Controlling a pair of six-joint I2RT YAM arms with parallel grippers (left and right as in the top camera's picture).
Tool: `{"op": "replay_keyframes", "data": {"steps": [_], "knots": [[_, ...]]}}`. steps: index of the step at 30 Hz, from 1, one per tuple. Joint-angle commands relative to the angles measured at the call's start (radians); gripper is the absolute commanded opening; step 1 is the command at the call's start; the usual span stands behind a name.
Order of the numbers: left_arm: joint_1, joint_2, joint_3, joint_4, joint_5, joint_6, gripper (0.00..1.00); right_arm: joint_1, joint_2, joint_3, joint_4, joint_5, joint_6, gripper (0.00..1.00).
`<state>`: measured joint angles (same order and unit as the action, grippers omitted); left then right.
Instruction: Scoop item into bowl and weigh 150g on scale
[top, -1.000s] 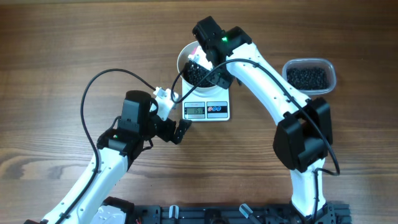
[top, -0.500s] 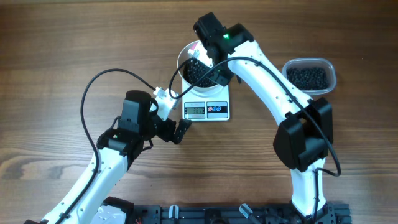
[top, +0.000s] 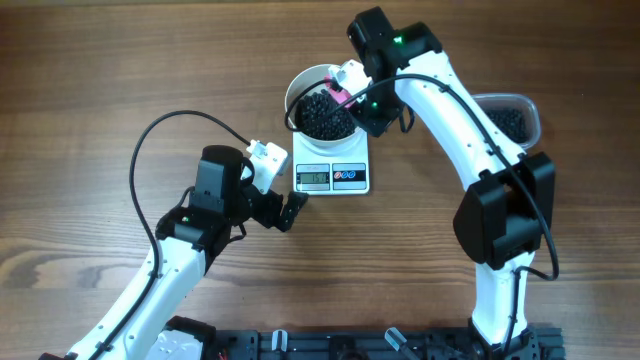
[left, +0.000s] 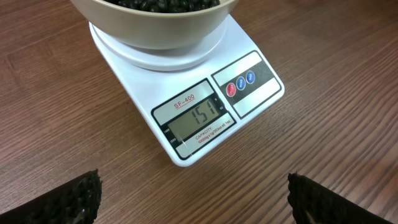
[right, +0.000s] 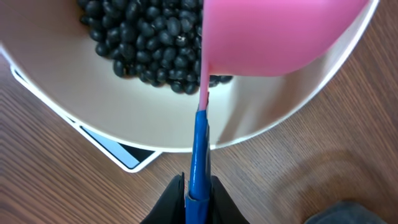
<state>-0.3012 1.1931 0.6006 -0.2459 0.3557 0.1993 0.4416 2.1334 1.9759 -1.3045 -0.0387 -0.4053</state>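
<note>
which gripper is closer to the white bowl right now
Right. The right gripper holds a pink scoop over the rim of the bowl; the left gripper hangs open in front of the scale, clear of the bowl.

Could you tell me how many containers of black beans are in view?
2: the white bowl on the scale, and a clear tub to its right, partly behind an arm.

Scale (left: 189, 93) — "SF-400", "157"

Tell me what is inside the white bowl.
A heap of black beans lies in the bowl. The pink scoop, held by the right end effector, covers part of it; the bowl's floor is hidden.
</note>
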Motion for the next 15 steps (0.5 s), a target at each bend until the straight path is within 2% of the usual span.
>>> {"op": "replay_keyframes", "data": {"steps": [1, 3, 15], "knots": [[-0.004, -0.001, -0.002, 0.002, -0.006, -0.006, 1.0, 0.004, -0.043, 0.023, -0.002, -0.027, -0.018, 0.04], [-0.004, -0.001, -0.002, 0.002, -0.006, -0.005, 1.0, 0.011, -0.043, 0.023, -0.013, 0.01, -0.066, 0.04], [-0.004, -0.001, -0.002, 0.002, -0.006, -0.006, 1.0, 0.085, -0.041, -0.021, 0.014, 0.286, -0.092, 0.04]]}}
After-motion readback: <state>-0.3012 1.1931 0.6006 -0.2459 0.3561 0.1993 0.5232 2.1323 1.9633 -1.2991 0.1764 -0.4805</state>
